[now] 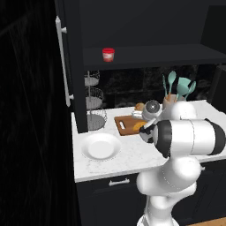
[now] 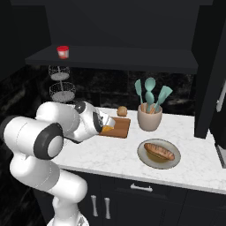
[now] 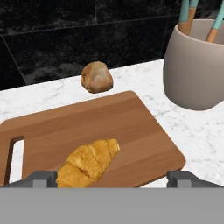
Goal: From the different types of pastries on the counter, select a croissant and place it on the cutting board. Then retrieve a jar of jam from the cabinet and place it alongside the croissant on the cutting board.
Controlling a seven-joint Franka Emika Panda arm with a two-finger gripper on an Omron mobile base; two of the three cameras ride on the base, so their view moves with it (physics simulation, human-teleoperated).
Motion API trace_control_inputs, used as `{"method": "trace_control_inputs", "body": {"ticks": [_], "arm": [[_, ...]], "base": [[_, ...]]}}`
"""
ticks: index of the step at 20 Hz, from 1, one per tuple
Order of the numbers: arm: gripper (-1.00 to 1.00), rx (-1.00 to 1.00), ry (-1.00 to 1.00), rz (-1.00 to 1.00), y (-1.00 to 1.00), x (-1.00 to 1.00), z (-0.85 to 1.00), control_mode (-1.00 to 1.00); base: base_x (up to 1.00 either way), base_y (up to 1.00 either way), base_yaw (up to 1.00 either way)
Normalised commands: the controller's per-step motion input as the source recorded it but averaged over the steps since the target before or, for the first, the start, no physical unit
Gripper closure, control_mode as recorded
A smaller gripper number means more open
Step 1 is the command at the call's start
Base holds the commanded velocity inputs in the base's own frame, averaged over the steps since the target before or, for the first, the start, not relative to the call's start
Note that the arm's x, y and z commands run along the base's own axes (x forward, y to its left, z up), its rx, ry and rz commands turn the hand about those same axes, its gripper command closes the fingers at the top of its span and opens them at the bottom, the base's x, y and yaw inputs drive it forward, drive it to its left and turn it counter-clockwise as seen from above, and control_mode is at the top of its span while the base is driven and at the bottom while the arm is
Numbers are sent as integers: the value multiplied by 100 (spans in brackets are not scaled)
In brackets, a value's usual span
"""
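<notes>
Golden croissant (image 3: 89,162) lies on the cutting board (image 3: 131,127) between the gripper's (image 3: 112,178) wide-spread, released fingertips (image 3: 43,178).

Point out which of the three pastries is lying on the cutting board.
The croissant, golden-orange with tapered ends, lies on the cutting board. The round bun sits on the counter behind it; the long loaf rests on a plate.

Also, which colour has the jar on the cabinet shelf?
The jar of jam is red with a whitish label, clearest in the left base view.

counter (image 2: 110,152): cutting board (image 3: 87,127) | bun (image 3: 96,77) | utensil crock (image 3: 194,70) | plates (image 1: 101,147)
</notes>
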Motion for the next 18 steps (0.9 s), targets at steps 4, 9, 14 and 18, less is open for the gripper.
{"method": "trace_control_inputs", "body": {"ticks": [4, 9, 14, 18], "arm": [[-100, -2, 0, 23, 65, -22, 33, -100], [-100, -3, -3, 36, 45, -27, 63, -100], [-100, -2, -24, 13, 6, -41, 35, -100], [-100, -6, -42, 7, 0, -43, 97, -100]], "base": [[0, 0, 0], [0, 0, 0], [0, 0, 0], [0, 0, 0]]}}
